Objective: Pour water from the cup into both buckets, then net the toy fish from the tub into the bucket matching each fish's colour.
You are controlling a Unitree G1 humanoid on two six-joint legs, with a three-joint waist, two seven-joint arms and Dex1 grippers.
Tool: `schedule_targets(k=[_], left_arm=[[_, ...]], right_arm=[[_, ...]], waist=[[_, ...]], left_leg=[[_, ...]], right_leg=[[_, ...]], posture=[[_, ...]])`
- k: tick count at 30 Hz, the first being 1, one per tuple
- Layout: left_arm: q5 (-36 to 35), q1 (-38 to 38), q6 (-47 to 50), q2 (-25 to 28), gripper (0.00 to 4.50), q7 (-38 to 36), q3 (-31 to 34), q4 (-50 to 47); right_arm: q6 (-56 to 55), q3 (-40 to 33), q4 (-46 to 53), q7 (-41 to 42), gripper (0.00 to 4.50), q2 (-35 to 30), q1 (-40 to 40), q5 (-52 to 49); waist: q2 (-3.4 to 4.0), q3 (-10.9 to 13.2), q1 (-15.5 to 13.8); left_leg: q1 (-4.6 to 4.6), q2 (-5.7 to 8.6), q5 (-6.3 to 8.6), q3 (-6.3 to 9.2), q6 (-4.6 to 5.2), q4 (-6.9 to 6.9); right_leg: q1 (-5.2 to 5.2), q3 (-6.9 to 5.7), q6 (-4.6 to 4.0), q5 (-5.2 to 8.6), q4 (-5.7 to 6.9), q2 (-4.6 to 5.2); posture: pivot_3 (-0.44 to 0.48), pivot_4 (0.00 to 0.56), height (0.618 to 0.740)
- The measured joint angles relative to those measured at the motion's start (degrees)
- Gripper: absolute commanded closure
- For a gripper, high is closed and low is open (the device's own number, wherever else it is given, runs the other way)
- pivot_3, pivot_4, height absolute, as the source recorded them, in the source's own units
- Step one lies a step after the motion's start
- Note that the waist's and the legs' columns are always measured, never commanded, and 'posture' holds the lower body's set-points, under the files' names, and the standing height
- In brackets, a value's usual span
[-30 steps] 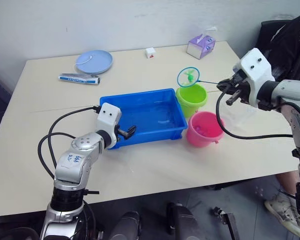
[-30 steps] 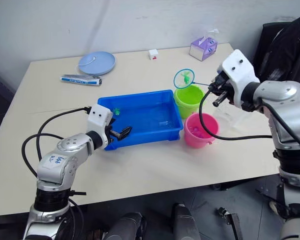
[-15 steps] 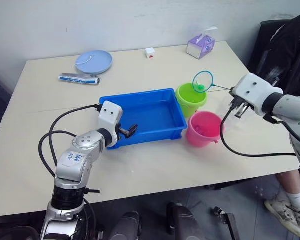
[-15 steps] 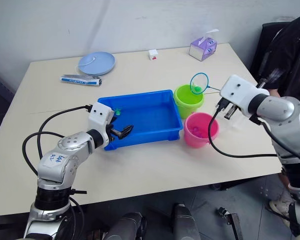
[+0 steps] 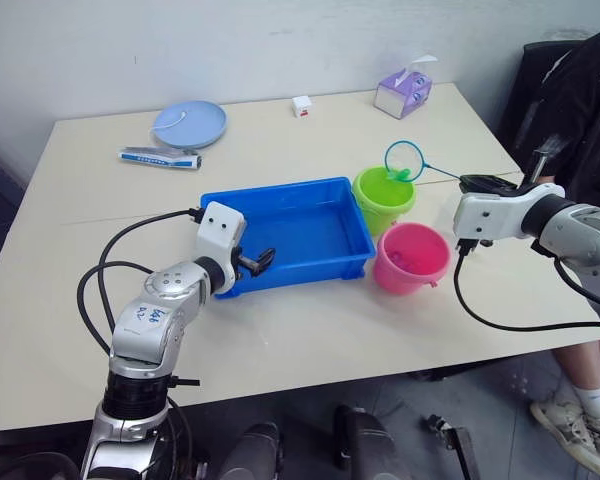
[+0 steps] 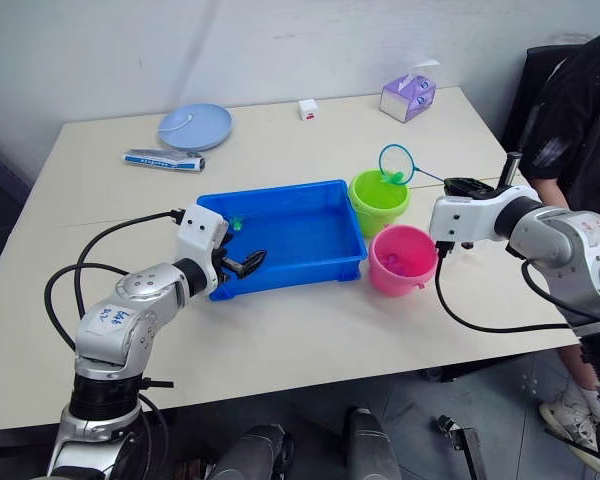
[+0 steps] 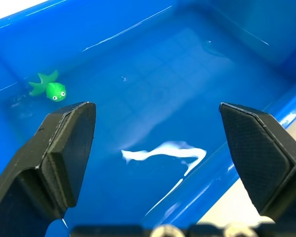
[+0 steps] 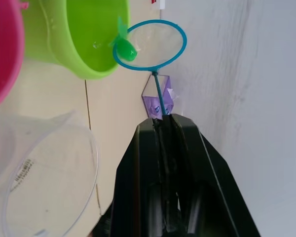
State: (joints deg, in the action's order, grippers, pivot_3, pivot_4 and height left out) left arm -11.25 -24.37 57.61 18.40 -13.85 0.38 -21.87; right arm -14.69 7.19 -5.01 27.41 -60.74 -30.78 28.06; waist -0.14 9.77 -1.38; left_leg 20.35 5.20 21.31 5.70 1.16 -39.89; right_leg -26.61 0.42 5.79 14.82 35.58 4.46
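The right gripper (image 8: 164, 129) had its black fingers (image 8: 187, 163) pressed together on the thin dark stick handle of the small blue-rimmed hoop net (image 8: 149, 45). The net's long axis ran straight out ahead of those fingers, its hoop at the far end tilted over the rim of the lime green round plastic bucket (image 5: 384, 198), a tiny green toy fish (image 8: 124, 48) at the hoop's edge. The pink round plastic bucket (image 5: 412, 257) stood just beside the green one. The left gripper (image 7: 158, 148) held nothing, its fingers (image 7: 64, 148) spread wide over the shallow bright blue rectangular plastic tub (image 5: 320, 262); another green fish (image 7: 50, 89) lay in the water beyond one fingertip.
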Motion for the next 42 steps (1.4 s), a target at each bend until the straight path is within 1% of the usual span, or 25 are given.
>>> schedule_targets(k=[8,20,24,25,26,27,29,30,31,32,34,37,40,42], left_arm=[[0.0,0.0,0.0,0.0,0.20,0.0,0.0,0.0],[0.0,0.0,0.0,0.0,0.20,0.2,0.0,0.0],[0.0,0.0,0.0,0.0,0.20,0.5,0.1,0.0],[0.0,0.0,0.1,0.0,0.20,0.5,0.2,-0.1],[0.0,0.0,0.4,0.0,0.20,0.6,0.3,-0.1],[0.0,-0.1,0.5,-0.1,0.20,0.6,0.2,-0.1],[0.1,-0.1,0.7,0.0,0.20,1.0,0.3,-0.2],[0.1,-0.1,0.7,0.0,0.20,1.1,0.2,-0.3],[0.2,0.1,0.8,0.0,0.20,1.3,0.4,-0.5],[0.2,0.6,1.3,0.2,0.20,1.7,1.0,-1.0],[0.2,1.2,1.9,0.4,0.20,2.2,1.9,-1.8],[0.3,1.6,3.3,0.4,0.20,3.6,3.4,-3.2],[0.4,2.2,4.8,0.2,0.20,5.1,4.7,-5.0],[0.4,2.3,5.6,-0.1,0.20,5.9,5.5,-5.5]], right_arm=[[-5.8,0.1,-1.6,-2.1,3.74,0.1,-0.2,4.5],[-5.3,0.0,-1.9,-2.3,3.74,0.7,-1.3,6.2],[-2.7,-0.1,-2.1,-0.9,3.74,3.7,-4.5,4.4],[-0.1,-0.8,-1.8,0.7,3.74,5.8,-6.0,2.2],[5.3,-2.0,-1.1,3.5,3.74,9.8,-8.7,-2.4],[8.3,-2.6,0.0,5.0,3.74,11.7,-10.0,-4.8],[19.5,-3.4,3.9,10.4,3.74,17.0,-13.6,-12.2],[22.6,-3.4,5.2,11.8,3.74,18.2,-14.3,-14.1],[27.8,-3.4,7.1,13.9,3.74,19.7,-15.1,-17.0],[36.4,-3.6,9.3,16.3,3.74,22.4,-16.4,-21.4],[48.4,-3.0,12.8,19.9,3.74,25.3,-17.6,-27.6],[64.1,-0.5,16.4,23.3,3.74,27.8,-20.3,-34.7],[71.8,1.6,16.2,23.8,3.74,29.4,-22.8,-37.6],[74.2,3.6,15.6,24.0,3.74,30.0,-23.5,-38.8]], waist=[[0.00,0.0,0.0],[0.00,0.0,0.0],[0.00,0.0,0.1],[0.00,0.0,0.3],[0.00,0.0,0.8],[0.00,0.0,0.9],[0.00,0.0,1.0],[0.01,0.0,1.0],[0.01,0.0,1.0],[0.01,0.0,1.0],[0.01,0.0,0.9],[0.01,0.0,0.2],[0.01,0.0,-0.1],[0.01,0.0,0.0]], left_leg=[[-0.01,0.00,0.00,-0.01,0.00,0.00],[-0.03,-0.01,0.00,-0.03,0.00,-0.01],[-0.04,0.00,0.00,-0.04,0.00,-0.02],[-0.04,-0.04,0.00,-0.04,0.00,-0.02],[-0.06,-0.07,-0.01,-0.05,-0.01,-0.01],[-0.06,-0.08,-0.01,-0.04,-0.02,0.00],[-0.03,-0.15,0.00,0.07,-0.05,0.01],[-0.03,-0.14,0.00,0.09,-0.05,0.02],[-0.01,-0.12,0.00,0.11,-0.04,0.02],[0.00,-0.11,0.00,0.13,-0.04,0.00],[0.03,-0.07,0.00,0.14,-0.03,-0.03],[0.03,-0.02,0.00,0.18,-0.03,-0.06],[0.03,0.01,0.00,0.19,-0.02,-0.07],[0.03,0.01,0.00,0.19,-0.02,-0.07]], right_leg=[[0.00,0.02,0.00,0.00,0.01,0.00],[0.01,0.02,0.00,0.00,0.02,-0.01],[0.01,0.02,0.00,0.00,0.04,-0.01],[0.01,0.02,0.00,0.00,0.03,-0.04],[0.01,0.03,0.00,0.00,0.04,-0.05],[0.01,0.03,0.00,0.00,0.07,-0.05],[0.02,0.05,-0.01,0.00,0.07,-0.07],[0.02,0.06,-0.01,0.00,0.11,-0.06],[0.04,0.06,-0.01,0.00,0.17,-0.05],[0.05,0.07,-0.01,0.00,0.15,-0.03],[0.04,0.07,-0.01,0.00,0.20,0.00],[0.04,0.05,-0.01,0.00,0.23,0.03],[0.04,0.04,-0.01,0.00,0.25,0.05],[0.04,0.04,-0.01,0.00,0.26,0.05]], posture=[[0.000,0.150,0.740],[0.000,0.150,0.740],[0.000,0.150,0.740],[0.000,0.150,0.740],[0.000,0.150,0.740],[0.000,0.150,0.740],[0.000,0.150,0.740],[0.000,0.150,0.740],[0.000,0.150,0.740],[0.000,0.150,0.740],[0.000,0.150,0.740],[0.000,0.150,0.740],[0.000,0.150,0.740],[0.000,0.150,0.740]])
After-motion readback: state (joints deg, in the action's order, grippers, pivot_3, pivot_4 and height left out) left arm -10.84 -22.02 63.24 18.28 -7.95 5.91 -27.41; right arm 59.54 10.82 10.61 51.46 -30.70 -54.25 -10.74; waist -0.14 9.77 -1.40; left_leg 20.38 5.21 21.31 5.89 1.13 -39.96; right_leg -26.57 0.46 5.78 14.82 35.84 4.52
